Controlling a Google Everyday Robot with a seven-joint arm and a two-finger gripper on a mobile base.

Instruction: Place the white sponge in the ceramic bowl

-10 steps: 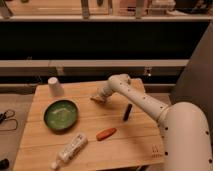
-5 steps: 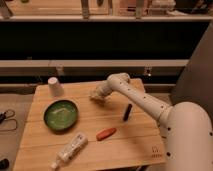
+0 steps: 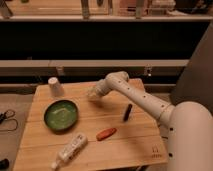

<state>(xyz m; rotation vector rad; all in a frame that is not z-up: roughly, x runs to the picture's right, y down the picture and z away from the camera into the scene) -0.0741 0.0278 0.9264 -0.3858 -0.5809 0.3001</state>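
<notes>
Pale white sponge [image 3: 91,93] looks pinched in closed gripper [image 3: 94,94], just beyond ceramic bowl [image 3: 60,116]; arm [image 3: 142,99] stretches out, elbow bent, over wooden table [image 3: 140,145].

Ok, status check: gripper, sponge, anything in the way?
Gripper shut, right of ceramic bowl. White sponge apparently gripped, not yet in bowl. Nothing between them; white cup behind bowl.

Smooth white arm [image 3: 145,100], dotted with dark screws, ends in jaws above the table [image 3: 140,145].
</notes>
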